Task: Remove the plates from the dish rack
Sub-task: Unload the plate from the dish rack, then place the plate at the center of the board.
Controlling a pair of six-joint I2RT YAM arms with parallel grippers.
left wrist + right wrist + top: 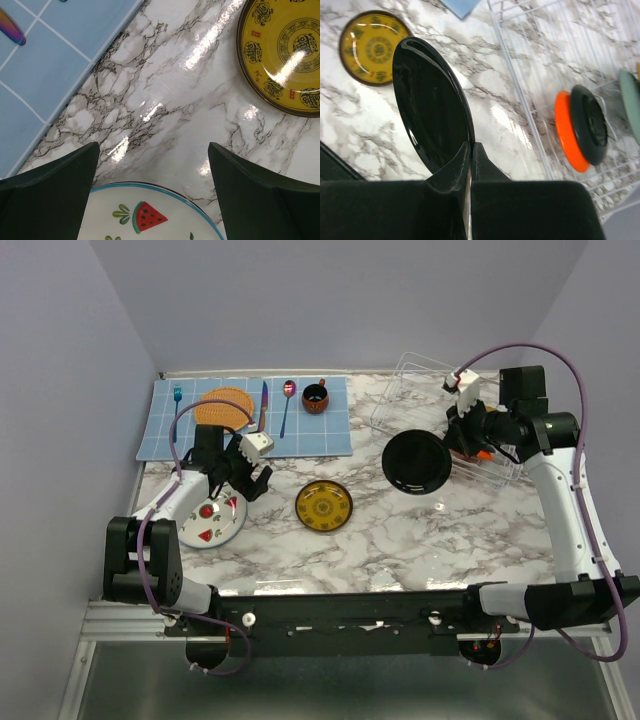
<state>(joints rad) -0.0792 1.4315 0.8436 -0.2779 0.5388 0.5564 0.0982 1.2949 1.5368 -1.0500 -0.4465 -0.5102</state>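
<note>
- Plates sit in several places. A glossy black plate (432, 107) is out of the dish rack (410, 390), held aslant over the marble table (400, 540), at half past seven of the rack in the overhead view.
- Right gripper (471, 149) is clenched on that plate's rim, one finger on each face, with the plate tilted about halfway.
- Inside the rack, an orange plate (566, 131) and a second black plate (590, 131) stand on edge, close side by side. A grey-green plate (631, 97) shows at three o'clock of them, cut off by the wrist view's edge.
- Yellow plate (323, 506) lies flat near the table's middle, at eight o'clock of the held plate.
- White plate (212, 522), painted with watermelon slices, lies flat at the table's eight o'clock.
- Left gripper (152, 150) hangs released over that white plate's far rim, fingers wide apart and grasping nothing.
- Blue mat (250, 440) at the table's eleven o'clock carries an orange woven disc (224, 407), cutlery (286, 410) and a dark cup (315, 398).
</note>
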